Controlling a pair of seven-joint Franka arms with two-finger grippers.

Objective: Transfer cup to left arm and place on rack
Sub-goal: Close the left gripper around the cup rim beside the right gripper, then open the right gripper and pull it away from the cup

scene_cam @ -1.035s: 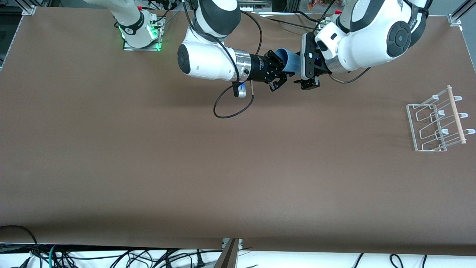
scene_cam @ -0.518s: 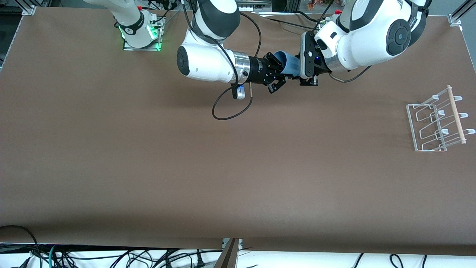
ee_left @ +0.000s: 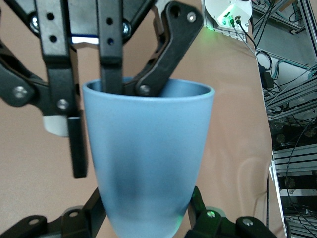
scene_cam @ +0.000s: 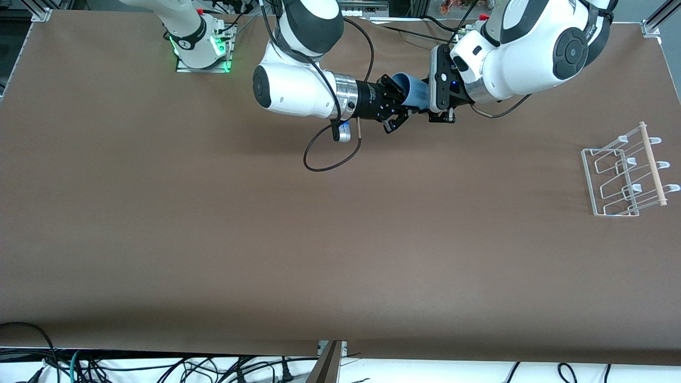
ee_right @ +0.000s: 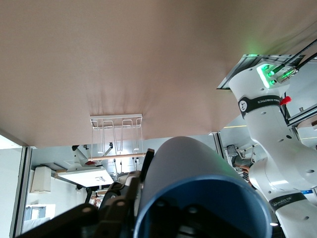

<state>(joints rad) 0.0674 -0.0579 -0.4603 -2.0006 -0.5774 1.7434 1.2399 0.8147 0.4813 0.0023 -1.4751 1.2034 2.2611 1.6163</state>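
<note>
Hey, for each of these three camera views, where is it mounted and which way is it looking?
Front view: high across the table, facing both arms' bases; shows the right pincer and left pincer meeting at the cup, and the rack.
Left wrist view: on the left wrist, looking along the cup at the right pincer.
Right wrist view: on the right wrist, looking past the cup toward the rack.
All three share the cup.

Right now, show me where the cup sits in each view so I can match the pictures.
Front view: the cup hangs in the air between the right claw and the left claw, above the table.
Left wrist view: it fills the centre, rim up.
Right wrist view: its open mouth fills the lower edge.
Shared landmark: the rack, also in the right wrist view; not in the left wrist view.
</note>
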